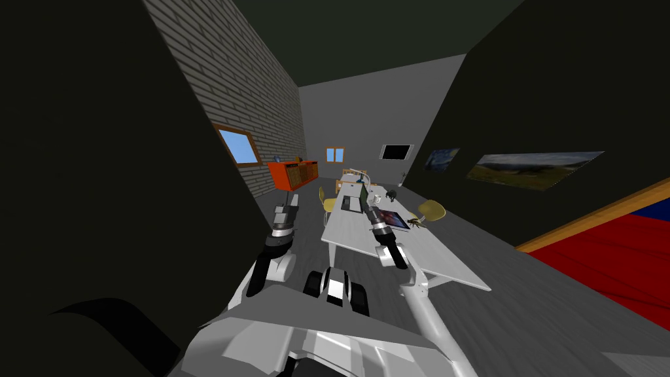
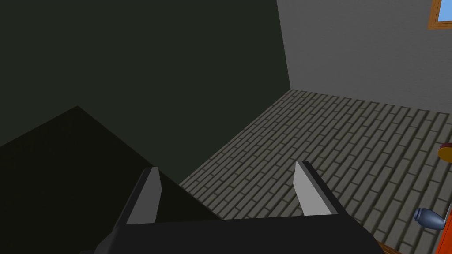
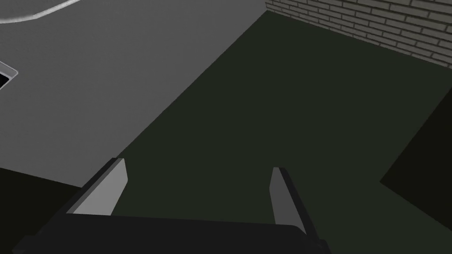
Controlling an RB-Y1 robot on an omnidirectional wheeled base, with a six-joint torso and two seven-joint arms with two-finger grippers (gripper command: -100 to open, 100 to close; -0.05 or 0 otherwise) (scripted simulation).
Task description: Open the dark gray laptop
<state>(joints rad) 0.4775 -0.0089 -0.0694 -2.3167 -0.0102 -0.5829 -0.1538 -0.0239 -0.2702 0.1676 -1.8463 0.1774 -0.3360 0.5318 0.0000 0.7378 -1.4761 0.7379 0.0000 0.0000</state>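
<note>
Laptop (image 1: 349, 203) sits mid-way along the long table (image 1: 356, 239), just past and slightly left of my right gripper (image 1: 373, 211), which hangs over the tabletop. It's apart from the laptop, with its thin grey blade fingers (image 3: 108, 187) spread wide and nothing between them. The laptop reads as a small dark gray shape, with its lid standing up from the keyboard base. The table is white, smooth and rectangular. A flat panel (image 1: 394, 220) with a starry picture lies right of the gripper. My left gripper (image 1: 290, 198) is off the table's left side, fingers (image 2: 148, 194) apart, facing the brick wall (image 1: 242, 85).
</note>
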